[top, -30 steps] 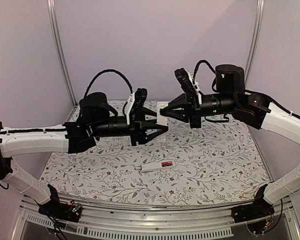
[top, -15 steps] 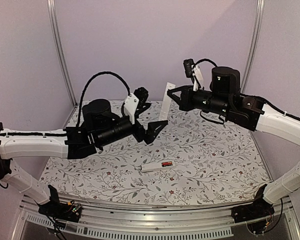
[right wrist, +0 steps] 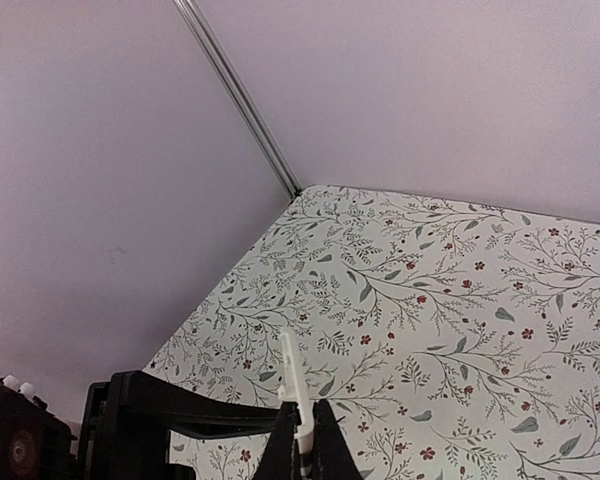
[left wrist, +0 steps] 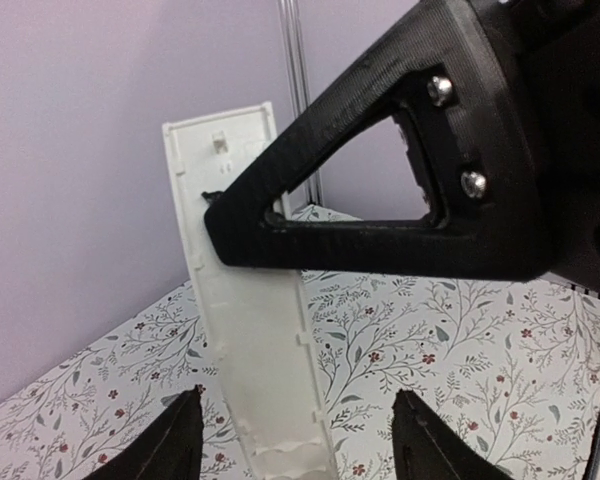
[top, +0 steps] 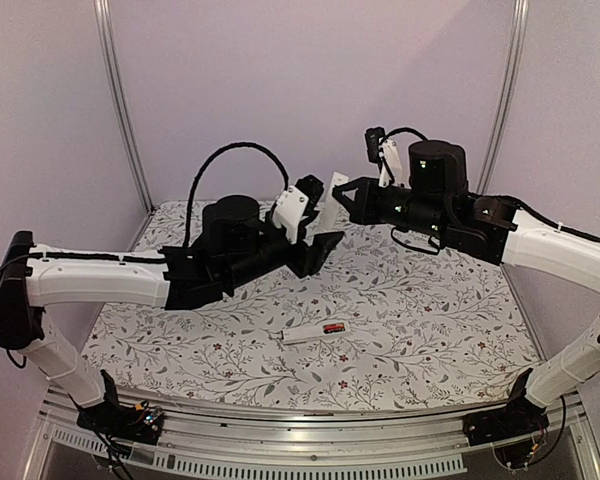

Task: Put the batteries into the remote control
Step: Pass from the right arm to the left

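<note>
The remote control (top: pixel 302 334), a slim white bar, lies on the table in front of the middle. The black and red batteries (top: pixel 333 328) lie at its right end; I cannot tell whether they sit inside it. My right gripper (top: pixel 342 192) is shut on a thin white cover strip (top: pixel 336 182) and holds it upright in the air at the back. In the right wrist view the gripper (right wrist: pixel 302 440) pinches the strip (right wrist: pixel 291 365) edge-on. My left gripper (top: pixel 320 236) is open just left of the strip. In the left wrist view the strip (left wrist: pixel 248 330) stands between the open gripper (left wrist: pixel 295 425).
The flowered table cover (top: pixel 430 320) stretches round the remote. Lilac walls with metal corner posts (top: pixel 118 110) close in the back and both sides. The right gripper's black finger (left wrist: pixel 380 230) crosses the left wrist view in front of the strip.
Both grippers met at the strip a second ago. The left gripper has let go and opened, and its arm has moved right. The right gripper has turned the strip upright towards the back.
</note>
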You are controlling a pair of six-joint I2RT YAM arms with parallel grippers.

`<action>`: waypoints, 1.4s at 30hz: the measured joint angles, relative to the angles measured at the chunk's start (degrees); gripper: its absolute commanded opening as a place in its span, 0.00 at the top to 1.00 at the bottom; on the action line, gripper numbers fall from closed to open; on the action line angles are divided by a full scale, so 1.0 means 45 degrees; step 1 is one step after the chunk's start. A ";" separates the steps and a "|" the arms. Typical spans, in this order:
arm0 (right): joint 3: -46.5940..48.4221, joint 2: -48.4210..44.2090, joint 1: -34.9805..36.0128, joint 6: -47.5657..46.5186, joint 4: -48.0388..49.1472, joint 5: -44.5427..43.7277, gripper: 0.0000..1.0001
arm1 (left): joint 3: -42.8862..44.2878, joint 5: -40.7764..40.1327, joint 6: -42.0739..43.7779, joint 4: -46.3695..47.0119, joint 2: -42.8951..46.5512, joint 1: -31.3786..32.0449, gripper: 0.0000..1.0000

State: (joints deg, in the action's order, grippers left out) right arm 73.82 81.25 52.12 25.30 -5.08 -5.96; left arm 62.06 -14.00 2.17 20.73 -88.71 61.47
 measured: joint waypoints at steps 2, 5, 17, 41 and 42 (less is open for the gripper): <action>0.0000 0.0000 0.0015 0.0019 0.0000 0.0005 1.00 | 0.0107 -0.0068 -0.0044 -0.0058 -0.0112 -0.0005 0.44; 0.0000 0.0000 0.0015 0.0049 0.0005 0.0005 1.00 | 0.0257 -0.0117 -0.0121 -0.0165 -0.0257 -0.0010 0.50; 0.0000 0.0000 0.0039 0.0044 0.0053 0.0010 1.00 | 0.0573 -0.0136 -0.0942 -0.0622 -0.0379 -0.0199 0.77; -0.2025 -0.3293 -0.0146 -0.5304 0.1802 0.5799 0.01 | -0.1967 0.4177 -0.0296 0.1768 0.2195 -0.0282 1.00; -0.2229 -0.3793 -0.0175 -0.5950 0.1831 0.6431 0.01 | -0.2084 0.4653 -0.0257 0.2093 0.2429 -0.0282 1.00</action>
State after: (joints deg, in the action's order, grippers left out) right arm 63.79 64.18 51.33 -1.48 3.16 22.98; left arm 52.69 6.94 1.02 30.15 -77.78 60.20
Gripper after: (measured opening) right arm 0.990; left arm 0.274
